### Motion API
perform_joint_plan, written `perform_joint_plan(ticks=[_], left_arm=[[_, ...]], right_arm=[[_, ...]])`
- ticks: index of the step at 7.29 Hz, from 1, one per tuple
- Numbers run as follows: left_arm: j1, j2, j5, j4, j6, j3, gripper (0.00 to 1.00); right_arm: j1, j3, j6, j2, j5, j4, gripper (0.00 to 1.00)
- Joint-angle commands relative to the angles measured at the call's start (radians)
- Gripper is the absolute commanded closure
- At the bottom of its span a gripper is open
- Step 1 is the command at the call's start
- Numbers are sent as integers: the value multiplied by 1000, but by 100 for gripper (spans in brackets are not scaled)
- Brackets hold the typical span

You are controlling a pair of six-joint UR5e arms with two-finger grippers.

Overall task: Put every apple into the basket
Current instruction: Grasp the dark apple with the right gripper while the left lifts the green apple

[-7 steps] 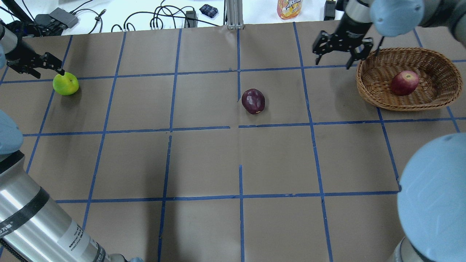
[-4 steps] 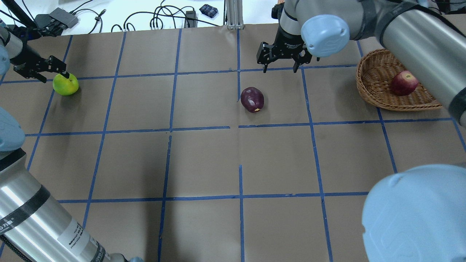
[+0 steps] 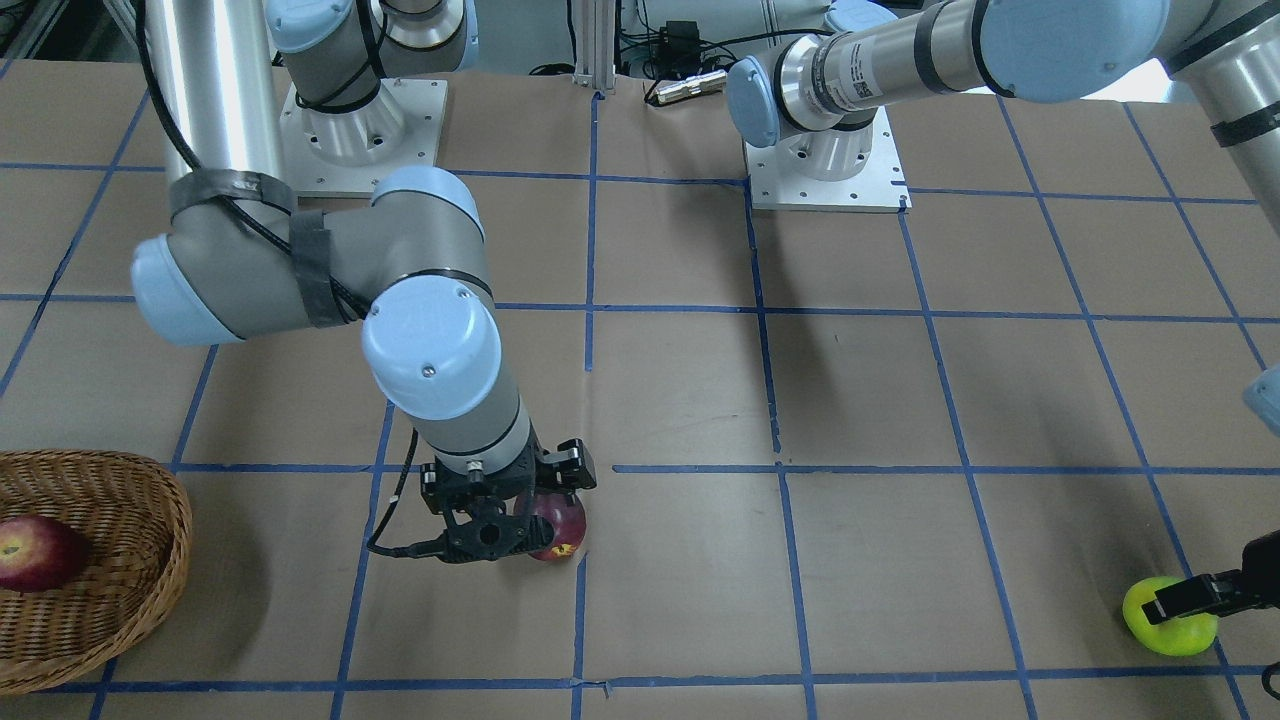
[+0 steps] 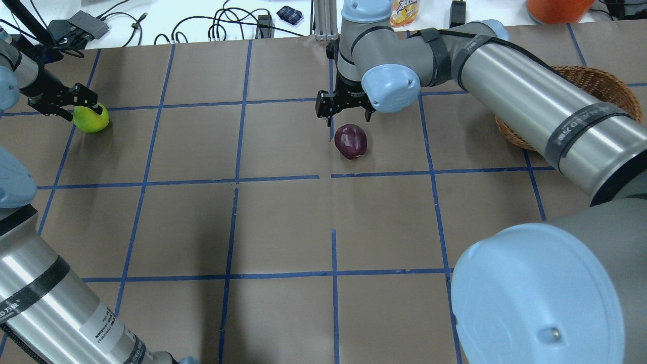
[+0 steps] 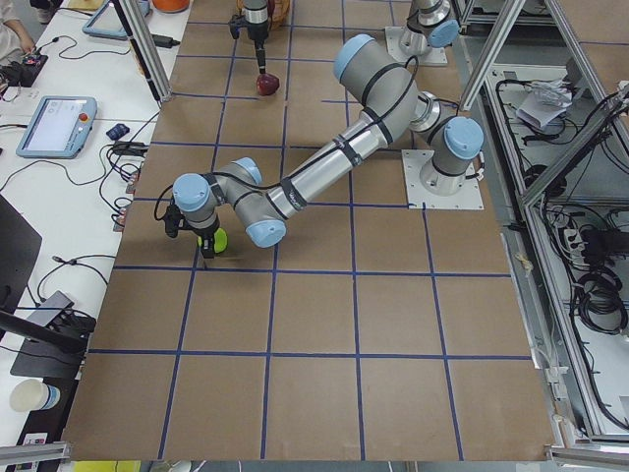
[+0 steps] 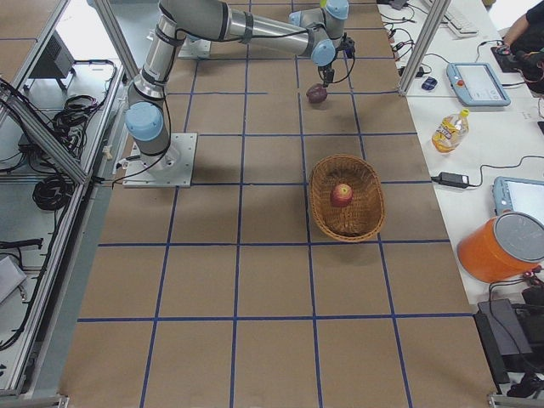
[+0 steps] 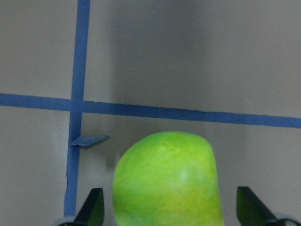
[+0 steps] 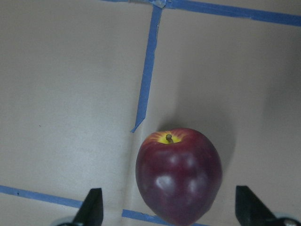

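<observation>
The dark maroon apple (image 4: 351, 141) lies near the table's middle. My right gripper (image 4: 348, 120) is open just above it. In the right wrist view the apple (image 8: 178, 174) sits between the fingertips (image 8: 91, 209), apart from both. The yellow-green apple (image 4: 92, 120) lies at the far left. My left gripper (image 4: 81, 112) is open and straddles it. In the left wrist view the apple (image 7: 167, 181) sits between the pads without touching. The red apple (image 3: 35, 552) lies in the wicker basket (image 3: 150, 500). In the overhead view my right arm hides most of the basket (image 4: 601, 83).
A yellow drink bottle (image 4: 402, 11), an orange container (image 4: 558, 5) and cables (image 4: 227, 25) lie beyond the table's far edge. My right forearm (image 4: 530, 106) stretches over the table's right half. The arm bases (image 3: 825, 160) stand at the robot's side.
My right gripper has swung left from beside the basket to just over the maroon apple. My left gripper has come down closer around the green apple.
</observation>
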Motion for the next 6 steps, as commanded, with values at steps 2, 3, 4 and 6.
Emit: perform_joint_plan(ticks=[2, 3, 4, 6], left_arm=[[9, 39, 4, -67, -1, 31, 100], [1, 53, 7, -150, -1, 72, 100], [-10, 63, 7, -194, -15, 97, 100], [-127, 117, 6, -256, -136, 56, 100]], right_arm=[[7, 5, -48, 39, -7, -30, 0], [7, 8, -48, 62, -19, -50, 0], [7, 23, -49, 73, -28, -78, 0], [6, 72, -51, 73, -58, -102, 2]])
